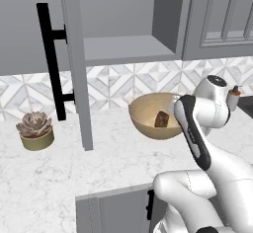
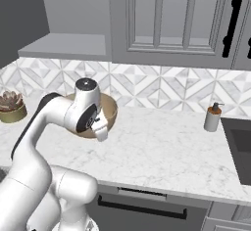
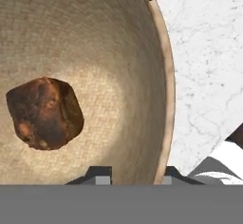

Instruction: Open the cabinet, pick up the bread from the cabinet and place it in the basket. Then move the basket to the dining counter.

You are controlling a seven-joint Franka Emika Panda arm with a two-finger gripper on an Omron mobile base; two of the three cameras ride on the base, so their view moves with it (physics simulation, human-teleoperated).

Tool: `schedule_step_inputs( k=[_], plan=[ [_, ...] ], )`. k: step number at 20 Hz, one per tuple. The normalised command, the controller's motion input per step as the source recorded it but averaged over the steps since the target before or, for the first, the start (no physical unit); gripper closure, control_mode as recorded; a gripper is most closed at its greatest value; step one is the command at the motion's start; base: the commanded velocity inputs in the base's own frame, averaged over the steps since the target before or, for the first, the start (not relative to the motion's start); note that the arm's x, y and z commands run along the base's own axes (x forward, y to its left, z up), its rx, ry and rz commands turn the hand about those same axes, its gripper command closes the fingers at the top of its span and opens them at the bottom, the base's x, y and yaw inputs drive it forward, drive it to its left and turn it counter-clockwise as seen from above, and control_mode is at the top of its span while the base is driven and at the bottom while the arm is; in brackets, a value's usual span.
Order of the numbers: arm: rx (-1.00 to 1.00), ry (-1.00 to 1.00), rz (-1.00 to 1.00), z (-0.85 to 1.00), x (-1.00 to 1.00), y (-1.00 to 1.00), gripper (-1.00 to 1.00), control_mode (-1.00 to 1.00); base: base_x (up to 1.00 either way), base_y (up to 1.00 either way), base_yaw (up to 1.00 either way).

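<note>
The bread (image 3: pixel 45 114) lay in the basket (image 3: pixel 163 99), at nine o'clock of my gripper (image 3: pixel 133 176). My fingers straddled the rim, narrowly parted, apparently clamping it. Next, I judged: carry it to the dining counter.

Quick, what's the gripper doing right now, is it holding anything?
Gripper: closed on the rim of the basket, one fingertip inside the wall and one outside. The bread lies loose in the basket.
</note>
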Motion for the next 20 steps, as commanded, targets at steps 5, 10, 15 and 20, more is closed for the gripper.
schedule_step_inputs(
  k=[5, 10, 15, 20],
  plan=[
    [-0.01, 0.00, 0.00, 0.85, -0.59, -0.26, 1.00, -1.00, 0.00, 0.00, 0.00],
    [0.00, -0.08, 0.00, 0.25, -0.68, -0.37, 1.00, -1.00, 0.00, 0.00, 0.00],
    [0.00, -0.14, -0.08, 0.05, -0.43, -0.25, 1.00, -1.00, 0.00, 0.00, 0.00],
    [0.06, -0.09, -0.11, 0.19, -0.34, -0.12, 1.00, -1.00, 0.00, 0.00, 0.00]
  ],
)
